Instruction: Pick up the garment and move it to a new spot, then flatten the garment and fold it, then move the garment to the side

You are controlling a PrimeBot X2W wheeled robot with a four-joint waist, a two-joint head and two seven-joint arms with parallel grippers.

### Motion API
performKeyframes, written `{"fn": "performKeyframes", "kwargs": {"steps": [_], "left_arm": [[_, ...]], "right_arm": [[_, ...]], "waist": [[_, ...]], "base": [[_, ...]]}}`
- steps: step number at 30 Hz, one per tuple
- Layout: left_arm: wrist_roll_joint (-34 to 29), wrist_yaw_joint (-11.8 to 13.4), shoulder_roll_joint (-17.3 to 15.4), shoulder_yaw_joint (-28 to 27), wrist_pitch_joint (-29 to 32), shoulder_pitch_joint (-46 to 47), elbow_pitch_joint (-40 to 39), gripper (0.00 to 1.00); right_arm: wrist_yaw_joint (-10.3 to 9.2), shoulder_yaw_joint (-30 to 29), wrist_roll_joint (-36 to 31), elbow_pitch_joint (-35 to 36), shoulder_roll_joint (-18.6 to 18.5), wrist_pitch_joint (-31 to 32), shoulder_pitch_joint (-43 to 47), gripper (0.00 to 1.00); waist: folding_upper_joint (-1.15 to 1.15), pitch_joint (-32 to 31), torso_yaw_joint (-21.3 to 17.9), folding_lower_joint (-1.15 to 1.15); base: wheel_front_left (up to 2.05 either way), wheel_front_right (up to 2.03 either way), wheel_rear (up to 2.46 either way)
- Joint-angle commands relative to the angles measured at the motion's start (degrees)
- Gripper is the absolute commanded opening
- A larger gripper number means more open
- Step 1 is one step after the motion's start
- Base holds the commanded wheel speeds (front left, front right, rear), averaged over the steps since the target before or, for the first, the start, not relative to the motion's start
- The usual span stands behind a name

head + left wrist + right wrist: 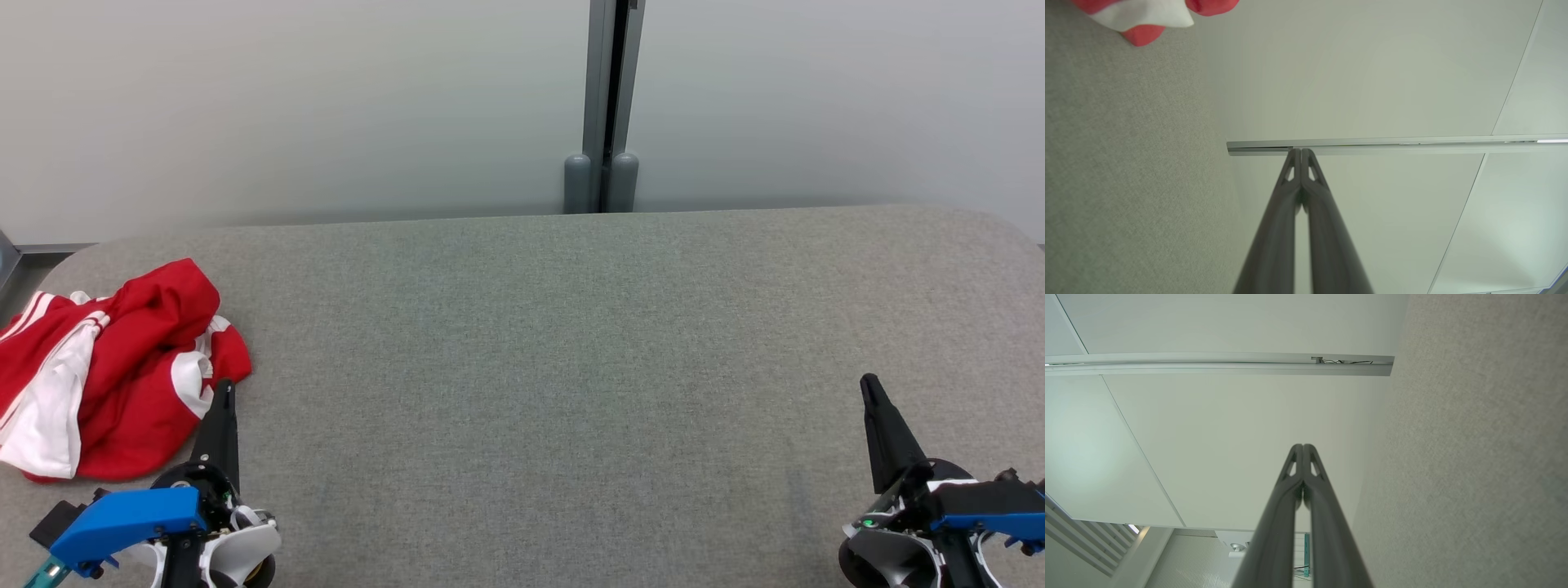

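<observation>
A crumpled red-and-white garment is lying at the grey table's left end, partly cut off, as the left gripper and right gripper are hovering pinched closed, holding nothing.

The crumpled red-and-white cloth garment at the left looks soft and thin, with a faint sheen. Under it, the broad grey table top is covered in matt, coarse-woven fabric. On the far side, the pale wall panels are smooth and matt, joined by a satin grey metal post. The left gripper and right gripper have dark fingers of smooth matt plastic.
</observation>
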State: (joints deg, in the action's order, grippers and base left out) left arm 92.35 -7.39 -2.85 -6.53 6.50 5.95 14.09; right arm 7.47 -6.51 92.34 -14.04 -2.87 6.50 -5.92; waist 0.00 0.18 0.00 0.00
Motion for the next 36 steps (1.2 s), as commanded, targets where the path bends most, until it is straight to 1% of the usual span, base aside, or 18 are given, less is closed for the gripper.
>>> {"fn": "performKeyframes", "kwargs": {"steps": [1, 36], "left_arm": [[0.1, -0.3, -0.1, 0.0, 0.2, 0.6, -0.1, 0.0], [0.1, -0.3, -0.1, 0.0, 0.2, 0.6, -0.1, 0.0]], "right_arm": [[0.05, 0.0, 0.2, -0.1, 0.0, 0.2, -0.6, 0.0], [0.05, 0.0, 0.2, -0.1, 0.0, 0.2, -0.6, 0.0]], "waist": [[0.0, 0.0, 0.0, 0.0], [0.0, 0.0, 0.0, 0.0]], "base": [[0.0, 0.0, 0.0], [0.0, 0.0, 0.0]]}}
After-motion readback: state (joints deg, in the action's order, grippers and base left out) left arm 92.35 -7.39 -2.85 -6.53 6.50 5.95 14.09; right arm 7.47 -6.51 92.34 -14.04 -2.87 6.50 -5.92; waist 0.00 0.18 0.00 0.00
